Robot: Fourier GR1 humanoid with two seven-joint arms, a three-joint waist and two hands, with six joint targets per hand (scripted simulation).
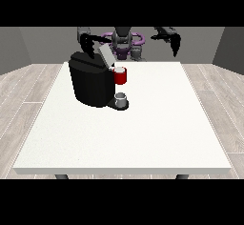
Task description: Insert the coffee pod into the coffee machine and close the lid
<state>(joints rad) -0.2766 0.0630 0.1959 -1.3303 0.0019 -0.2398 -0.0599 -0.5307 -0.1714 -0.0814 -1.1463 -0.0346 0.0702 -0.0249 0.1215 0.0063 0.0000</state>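
Observation:
A black coffee machine (pixel 90 83) stands on the white table (pixel 124 133), left of centre. Its grey lid (pixel 106 55) is tilted up and open at the top. A red pod holder (pixel 120 76) juts from the machine's front, with a pale round top that may be the coffee pod. A small grey cup (pixel 121 99) sits on the machine's base below it. The hand at the view's left (pixel 87 45) hangs just above the machine's top rear, fingers pointing down beside the lid. The hand at the view's right (pixel 174 42) is raised well off to the right, fingers drooping straight.
The robot's torso (pixel 123 42) is behind the table's far edge. The table's wide white surface stretches toward the camera and to the right of the machine. Wooden floor surrounds the table.

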